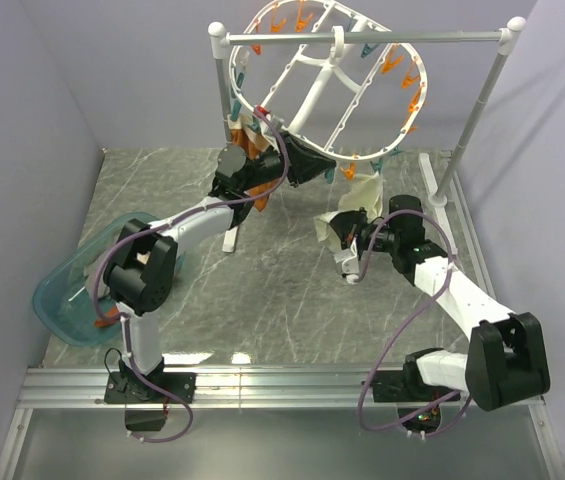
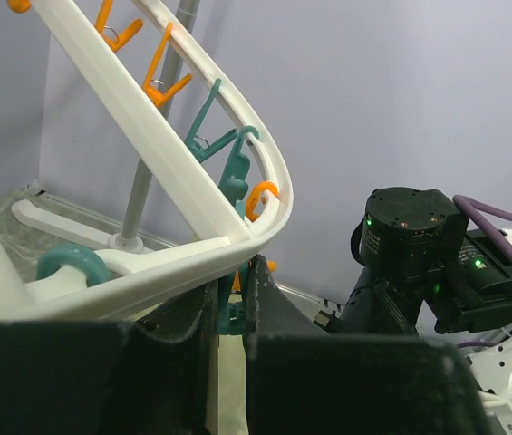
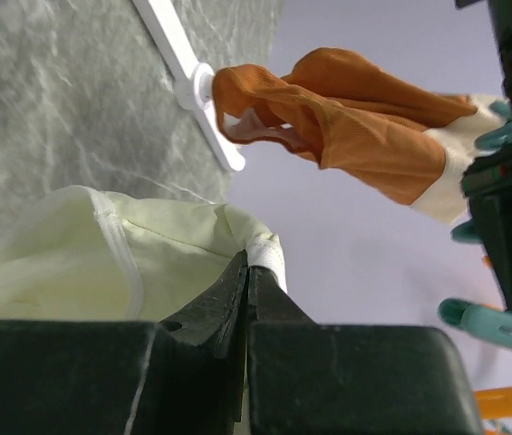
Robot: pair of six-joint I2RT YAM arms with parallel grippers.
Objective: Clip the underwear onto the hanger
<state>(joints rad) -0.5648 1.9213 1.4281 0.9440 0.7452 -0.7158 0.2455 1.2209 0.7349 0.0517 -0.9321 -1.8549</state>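
Cream underwear (image 3: 101, 263) hangs pinched at its waistband in the right tool (image 3: 248, 265), near the hanger (image 2: 147, 136). The left tool (image 2: 235, 283), narrow, squeezes a teal clip (image 2: 229, 314). That thin edge hold could slip free.

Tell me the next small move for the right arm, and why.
Probably raise the right gripper, bringing the pinched waistband of the underwear across to the left gripper. The left seems to squeeze a teal clip under the hanger rim, while the top view shows the fabric apart from it, off to the right.
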